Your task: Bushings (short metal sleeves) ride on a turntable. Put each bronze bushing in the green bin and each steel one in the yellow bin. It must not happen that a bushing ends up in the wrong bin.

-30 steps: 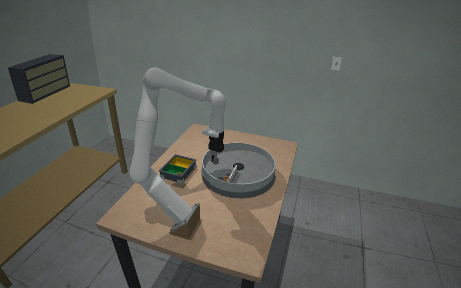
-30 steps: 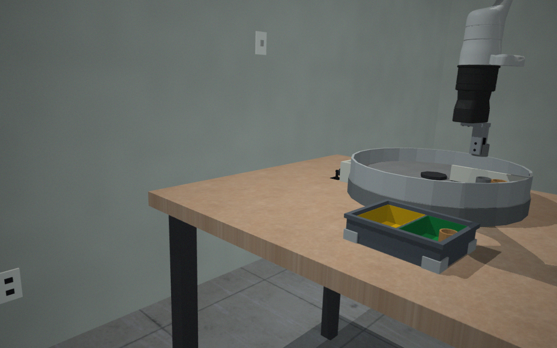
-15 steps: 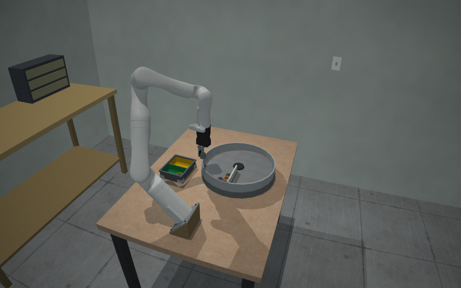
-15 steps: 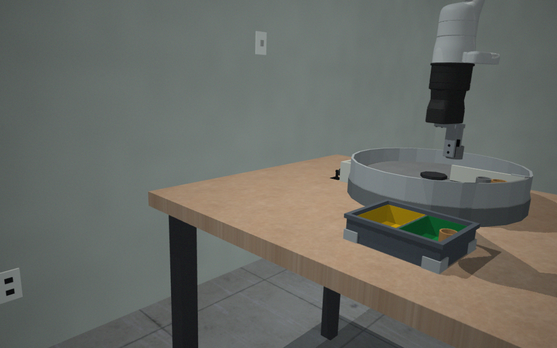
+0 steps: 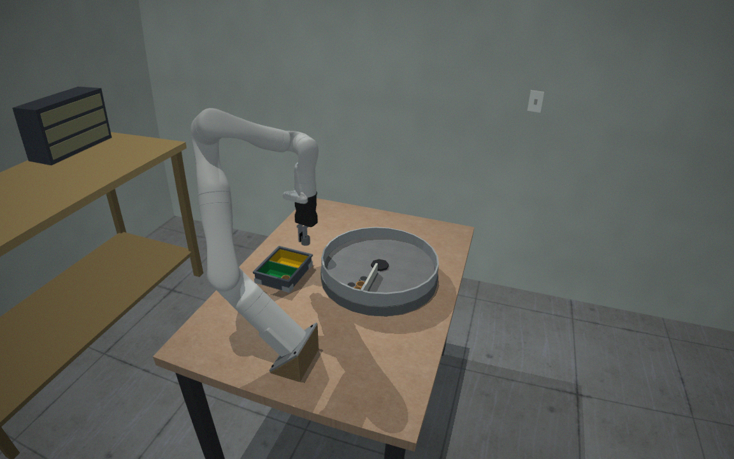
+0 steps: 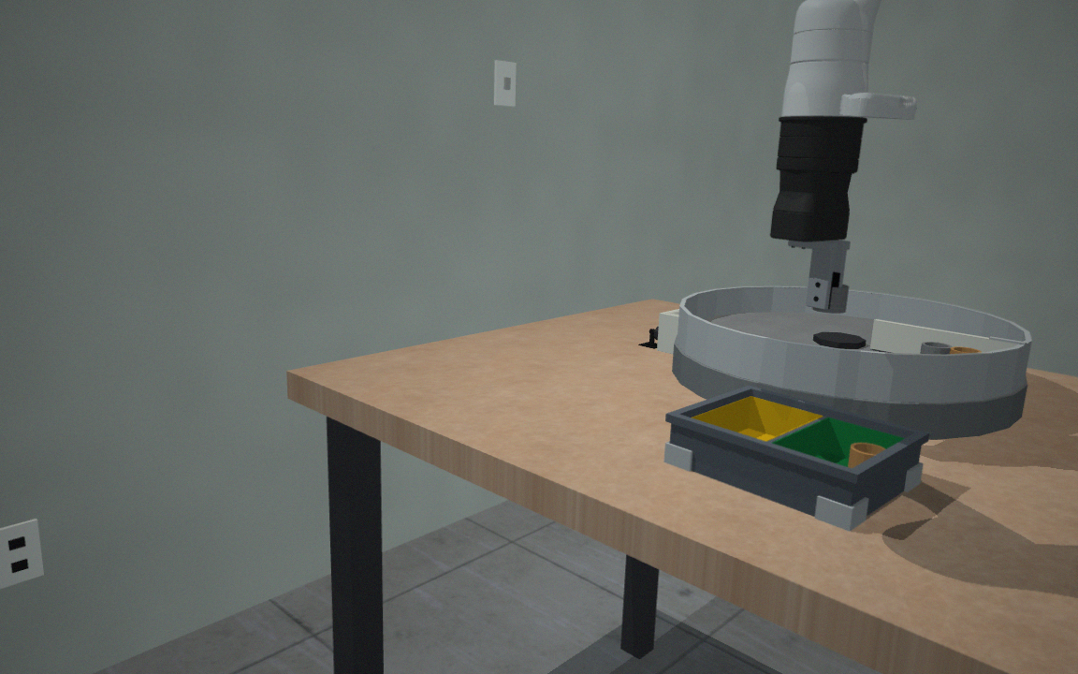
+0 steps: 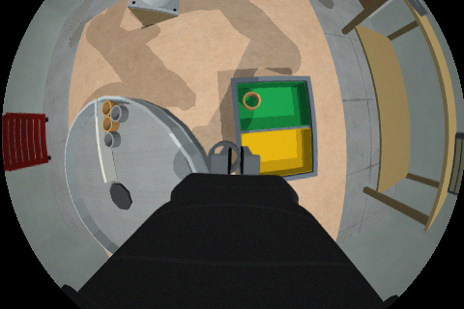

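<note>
My gripper [image 5: 303, 237] [image 6: 831, 300] [image 7: 236, 155] is shut on the wall of a steel bushing [image 5: 306, 241] [image 6: 839, 300] [image 7: 213, 148], high above the table between the turntable [image 5: 404, 259] [image 6: 778, 360] [image 7: 150, 159] and the yellow bin [image 5: 290, 258] [image 6: 764, 412] [image 7: 277, 152]. The green bin [image 5: 269, 268] [image 6: 827, 437] [image 7: 282, 111] adjoins it and holds one upright bronze bushing [image 5: 285, 277] [image 6: 865, 456] [image 7: 245, 100]. Two bronze bushings [image 7: 116, 107] [image 7: 115, 126] and two steel ones [image 7: 126, 114] [image 7: 117, 140] stand on the turntable. No bushing shows in the yellow bin.
A pale bar [image 5: 369, 277] [image 6: 903, 337] [image 7: 101, 140] crosses part of the turntable beside the bushings, ending near its dark hub [image 5: 380, 264] [image 6: 838, 339] [image 7: 121, 196]. The turntable's raised rim stands close to the dark two-part bin tray [image 5: 269, 282] [image 6: 761, 473] [image 7: 316, 154].
</note>
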Robot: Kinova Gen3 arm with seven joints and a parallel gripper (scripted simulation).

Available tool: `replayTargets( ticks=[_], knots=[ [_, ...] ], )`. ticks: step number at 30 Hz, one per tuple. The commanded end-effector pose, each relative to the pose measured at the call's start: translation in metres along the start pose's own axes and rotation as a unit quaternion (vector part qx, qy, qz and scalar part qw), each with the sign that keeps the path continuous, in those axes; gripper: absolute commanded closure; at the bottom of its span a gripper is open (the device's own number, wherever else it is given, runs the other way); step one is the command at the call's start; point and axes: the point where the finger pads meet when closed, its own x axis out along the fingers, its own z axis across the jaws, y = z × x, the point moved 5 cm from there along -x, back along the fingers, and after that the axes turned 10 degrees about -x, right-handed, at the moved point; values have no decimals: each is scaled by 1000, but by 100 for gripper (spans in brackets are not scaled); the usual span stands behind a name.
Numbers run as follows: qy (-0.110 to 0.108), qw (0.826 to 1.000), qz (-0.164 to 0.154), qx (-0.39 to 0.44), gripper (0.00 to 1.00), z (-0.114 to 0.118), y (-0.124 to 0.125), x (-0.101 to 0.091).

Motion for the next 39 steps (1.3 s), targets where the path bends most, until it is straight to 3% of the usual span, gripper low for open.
replayTargets(
  ticks=[1,3,22,26,32,37,39],
  knots=[
    [4,1000,-1,-9,100,26,-8,-1],
    [4,1000,-1,-9,100,46,-14,-1],
    [4,1000,-1,-9,100,46,-14,-1],
    [4,1000,-1,-9,100,46,-14,17],
    [4,1000,-1,-9,100,46,-14,21],
    [4,1000,-1,-9,100,45,-14,44],
    [4,1000,-1,-9,100,45,-14,44]
  ],
)
